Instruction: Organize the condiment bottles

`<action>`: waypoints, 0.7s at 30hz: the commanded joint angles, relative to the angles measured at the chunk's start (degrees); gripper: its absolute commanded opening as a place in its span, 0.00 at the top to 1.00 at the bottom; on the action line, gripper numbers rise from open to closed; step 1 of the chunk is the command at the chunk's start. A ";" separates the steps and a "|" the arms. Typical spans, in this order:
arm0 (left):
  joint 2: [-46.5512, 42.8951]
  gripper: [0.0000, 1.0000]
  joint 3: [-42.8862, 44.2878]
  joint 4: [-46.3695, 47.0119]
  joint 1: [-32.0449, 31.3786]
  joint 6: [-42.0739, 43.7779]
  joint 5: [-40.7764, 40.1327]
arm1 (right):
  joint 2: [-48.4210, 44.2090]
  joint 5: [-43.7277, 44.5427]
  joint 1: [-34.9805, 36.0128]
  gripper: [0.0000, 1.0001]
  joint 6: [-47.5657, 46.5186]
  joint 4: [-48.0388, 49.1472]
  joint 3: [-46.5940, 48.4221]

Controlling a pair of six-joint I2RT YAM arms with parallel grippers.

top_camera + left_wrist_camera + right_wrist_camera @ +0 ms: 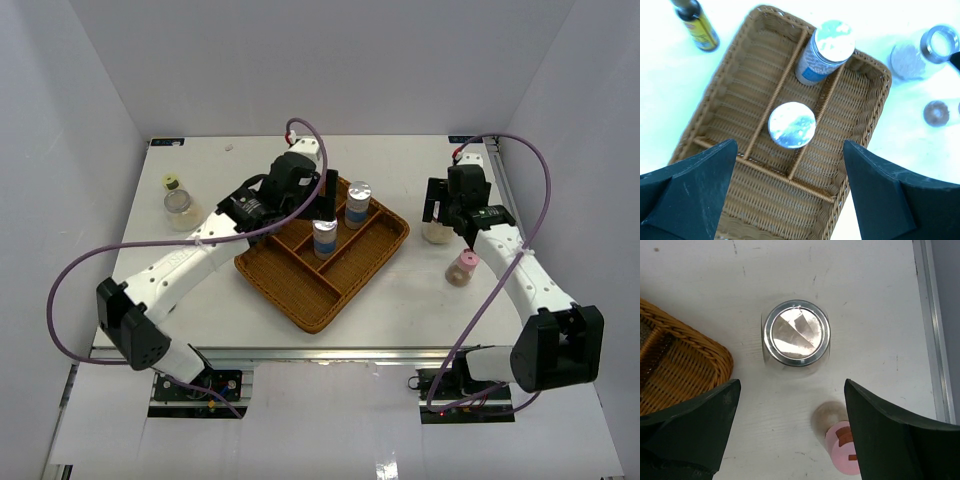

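Over the tray, top view: the left claw (pixel 328 200) hangs above the brown woven divided tray (pixel 300 300), where two silver-capped blue-labelled cylinders (pixel 324 238) stand upright. The right claw (pixel 437 210) is over a squat silver-lidded glass jar (pixel 436 233) on the white surface (pixel 400 300), right of the tray.
Left wrist view: left claw spread wide and empty, with the nearer cylinder's cap below, between the fingers.
Right wrist view: right claw wide, holding nothing. The jar stands upright, centred just ahead of the gap, with a small pink-capped bottle (pixel 845 447) by the right finger.
Coming move: the right arm is nearer, and a straight descent looks enough.
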 commanded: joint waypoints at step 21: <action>-13.69 0.02 -1.83 -3.76 1.09 2.47 -7.25 | 20.10 -14.15 -7.92 0.09 -5.49 1.57 7.23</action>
